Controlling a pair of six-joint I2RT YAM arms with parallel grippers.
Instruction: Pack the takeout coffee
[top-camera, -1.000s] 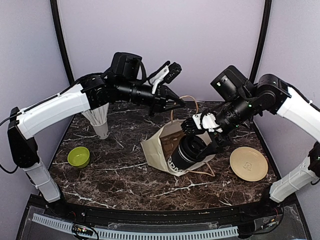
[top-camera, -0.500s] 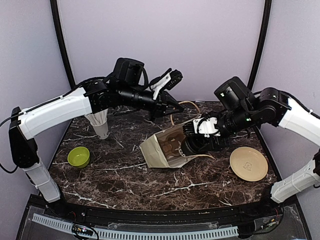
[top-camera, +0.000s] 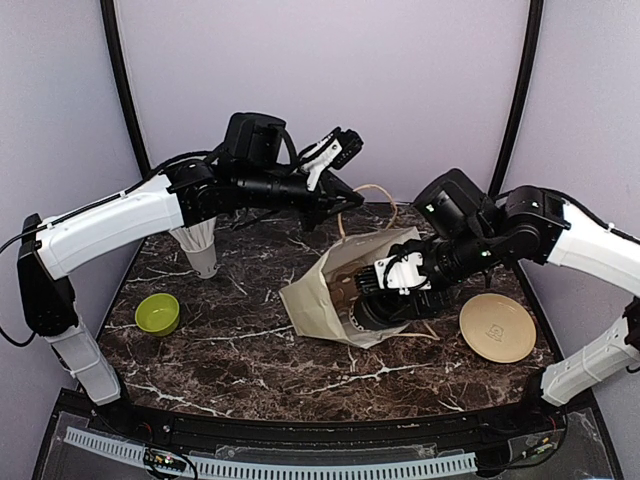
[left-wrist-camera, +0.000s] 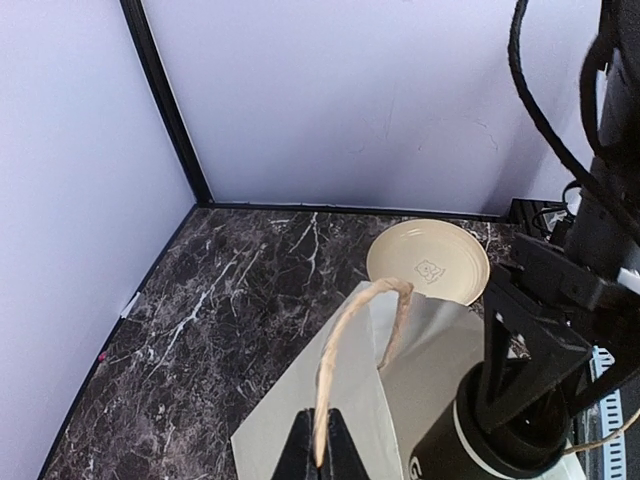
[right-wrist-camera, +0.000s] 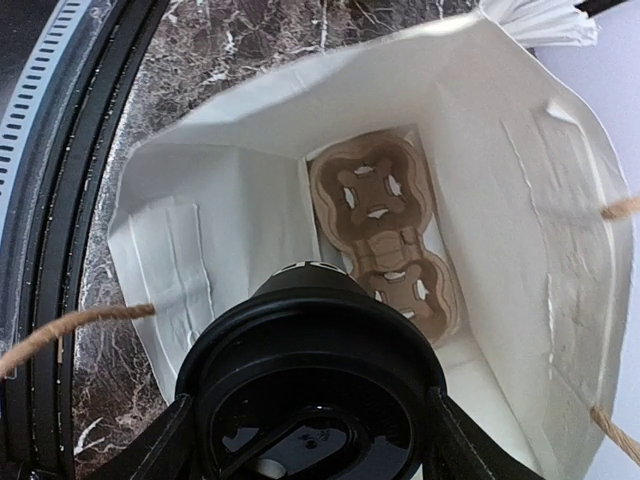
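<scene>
So the small dark-sleeved paper takeout coffee cup (right-wrist-camera: 310, 400) with its round black plastic lid is sitting right at the mouth of the off-white paper bag (top-camera: 315, 300), base end pointing in, not fully inside yet. The right hand (top-camera: 385, 290) has its fingers spread wide and clamped on either side of the cup. Deeper in the bag there's a brown moulded cardboard cup carrier (right-wrist-camera: 385, 230), lying against the back panel. The bag is tipped over on the dark marble table (top-camera: 230, 350), and the left hand (left-wrist-camera: 320, 450) is pressed together, pinching the tan twine handle (left-wrist-camera: 345, 340) and holding it up so the mouth stays open.

My worry: the cup goes in pretty much sideways, so if it gets let go before it seats in a carrier socket it could roll back out or leak at the lid. Also if the twine slips out of that pinch, the bag mouth flops shut on the cup
</scene>
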